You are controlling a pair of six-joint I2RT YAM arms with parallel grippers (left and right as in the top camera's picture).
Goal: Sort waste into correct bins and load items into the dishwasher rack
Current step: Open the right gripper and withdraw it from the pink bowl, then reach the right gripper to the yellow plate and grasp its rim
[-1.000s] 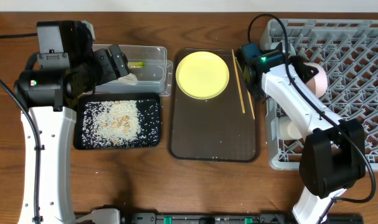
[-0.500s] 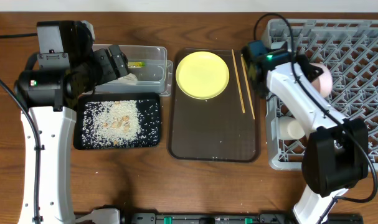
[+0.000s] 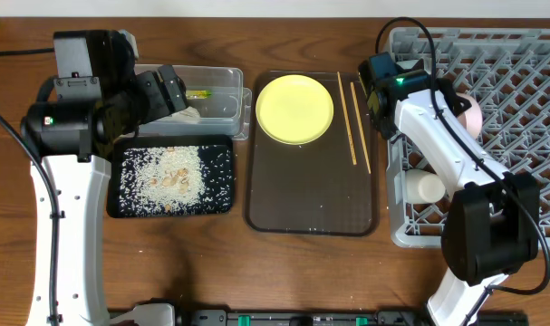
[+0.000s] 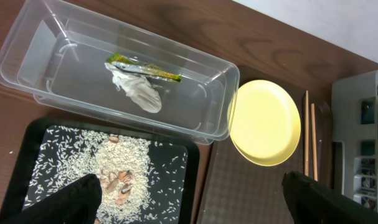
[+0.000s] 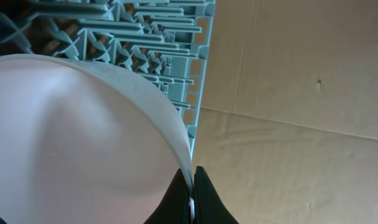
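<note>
Bottom centre: right gripper (image 5: 190,200), black fingertips (image 5: 174,198) pinched tight on the thin rim of the white bowl (image 5: 70,143). The bowl fills the lower left, its curved wall sweeping up from the jaws, slightly pinkish in this light. Grey-blue dishwasher rack (image 5: 145,31) lattice runs along the top, behind the bowl. Right half is a flat tan surface (image 5: 288,81) with a faint seam; can't tell what it is.

Behind right arm (image 3: 438,152), white bowl (image 3: 470,116) mostly hidden; rack (image 3: 528,54) cropped right.
</note>
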